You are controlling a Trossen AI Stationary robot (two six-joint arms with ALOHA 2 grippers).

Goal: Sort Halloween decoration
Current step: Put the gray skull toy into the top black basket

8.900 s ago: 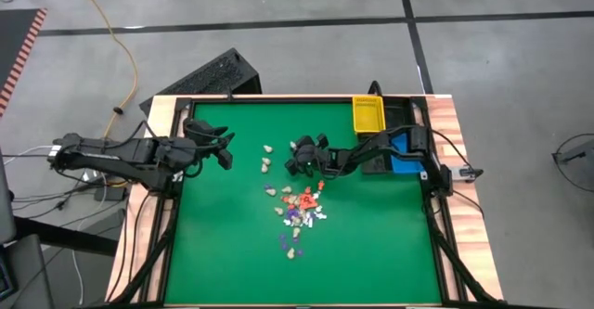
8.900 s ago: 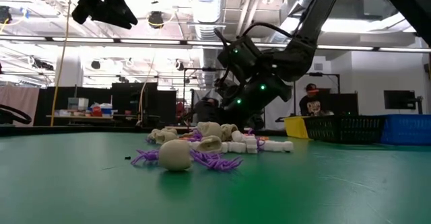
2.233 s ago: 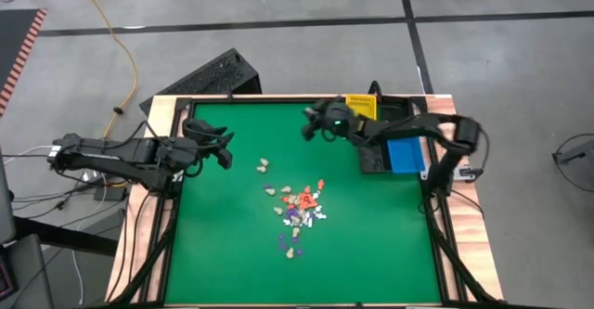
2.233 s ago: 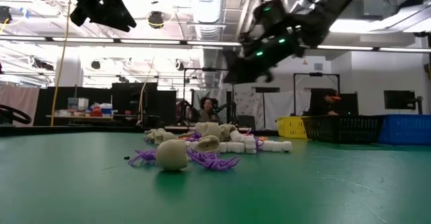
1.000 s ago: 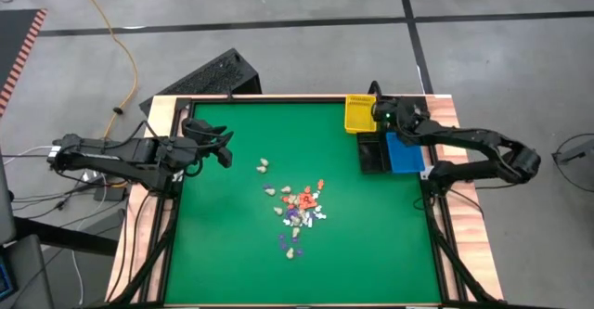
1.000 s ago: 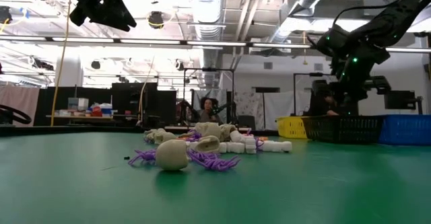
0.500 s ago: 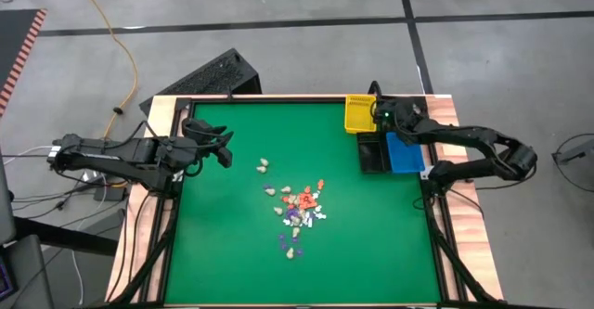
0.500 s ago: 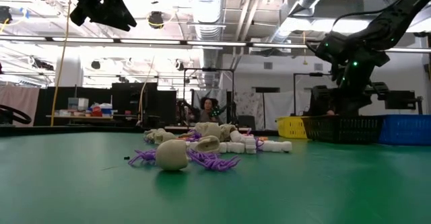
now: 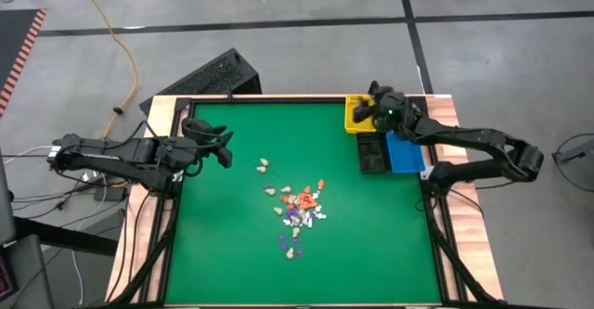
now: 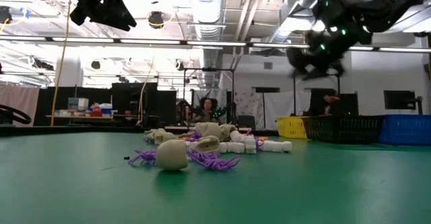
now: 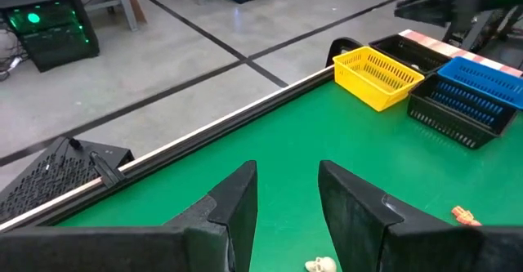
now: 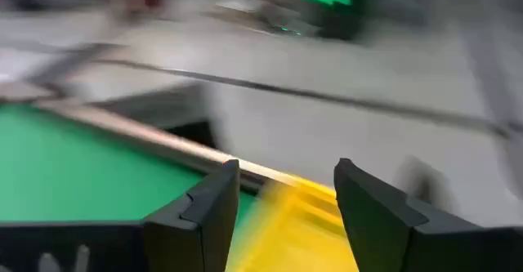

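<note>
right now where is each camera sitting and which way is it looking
High view: overhead, looking straight down on the table; both arms show, left tool, right tool above the yellow bin.
Low view: at table-top height, looking level past the trinket pile into the room; both arms hang overhead.
Left wrist view: looks across the table to the bins, own open fingers below.
Right wrist view: looks down at the yellow bin, own open fingers below.
Shared: both wrist views show the yellow bin.

trinket pile (image 9: pixel 297 212) sits mid green mat (image 9: pixel 223 253), open mat on every side of it. four bins crowd far-right corner from pile: yellow bin (image 9: pixel 358 122), two black bins (image 9: pixel 372 153), blue bin (image 9: pixel 406 155). right gripper (image 9: pixel 365 110) hangs over yellow bin. left gripper (image 9: pixel 225 148) hovers at mat edge left of pile.
</note>
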